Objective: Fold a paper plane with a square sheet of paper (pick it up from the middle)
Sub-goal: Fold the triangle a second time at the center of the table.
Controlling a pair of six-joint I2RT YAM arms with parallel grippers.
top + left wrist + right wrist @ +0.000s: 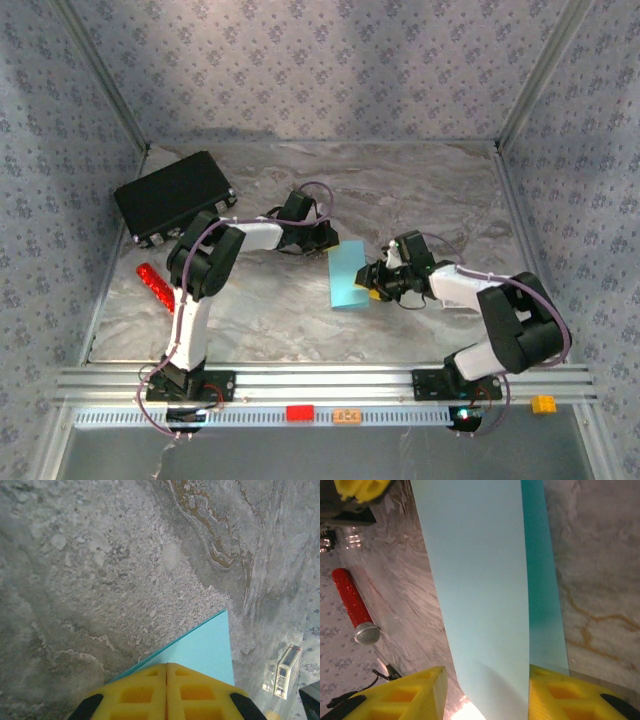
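Patterned walls (300,60) enclose a marbled grey bench (420,190), with a black case (175,195) at its far left corner. Square sheet of paper (348,275) lies mid-bench between the arms, a pale flap curving up over a darker cyan layer. Left gripper (166,666) is closed at the sheet's far left corner, though whether it pinches paper I cannot tell; right gripper (487,672) stands parted, its fingers either side of the flap; small red microphone (155,285) lies near the left edge.

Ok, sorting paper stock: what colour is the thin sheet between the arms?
Plain light cyan-blue; the thin paper sheet shows best in the right wrist view.
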